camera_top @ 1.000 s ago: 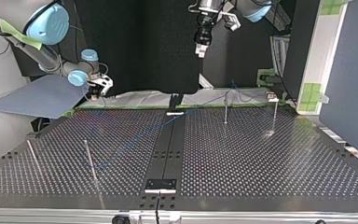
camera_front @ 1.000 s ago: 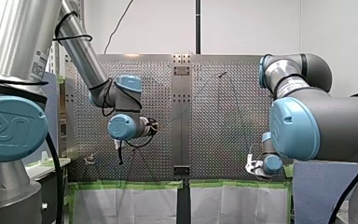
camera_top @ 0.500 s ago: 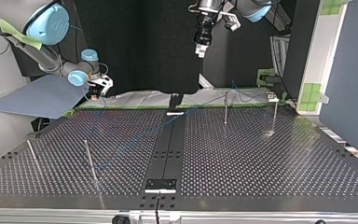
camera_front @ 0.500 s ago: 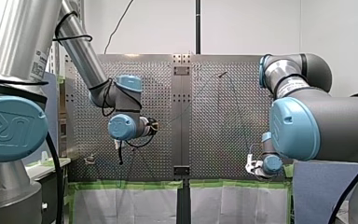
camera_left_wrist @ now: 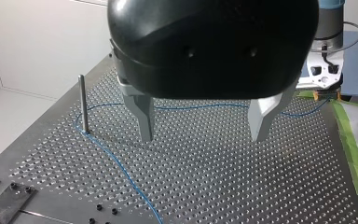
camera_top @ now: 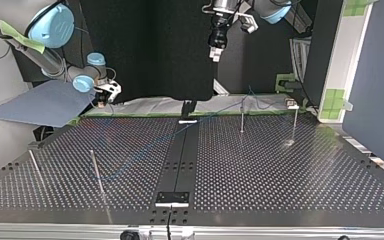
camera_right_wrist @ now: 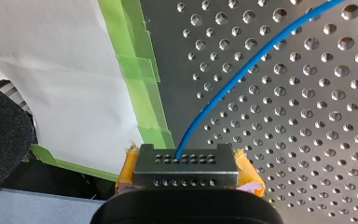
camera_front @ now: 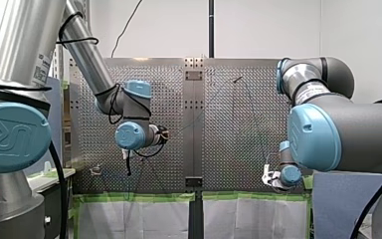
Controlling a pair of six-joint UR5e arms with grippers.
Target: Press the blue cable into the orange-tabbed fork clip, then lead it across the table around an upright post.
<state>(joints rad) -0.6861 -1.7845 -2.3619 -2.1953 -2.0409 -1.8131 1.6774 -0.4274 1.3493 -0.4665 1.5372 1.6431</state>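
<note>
A: Left gripper point(camera_left_wrist: 204, 122) status?
B: Spread wide, nothing btwn its metal fingers point(camera_left_wrist: 144, 116). It hung above the table point(camera_left_wrist: 223, 186), not touching it. In top view it sat high, near the far edge.
A: Right gripper point(camera_right_wrist: 185, 169)?
B: Clamped on the cable point(camera_right_wrist: 242, 70), w/ yellow pads either side. The cable curved out of its tip over the holes. Green tape point(camera_right_wrist: 140, 84) lined the table edge just beside it.
A: Cable route?
B: In left wrist view it bent round the base of a post point(camera_left_wrist: 81, 103), touching it. One leg went toward the right gripper, the other toward the camera. In top view it lay across the table from that post at the view's left, past a 2nd post point(camera_top: 241, 117) toward the far right.
A: Clip point(camera_front: 95, 171)?
B: Tiny, low at front view's left. Couldn't tell if the cable sat in it.
</note>
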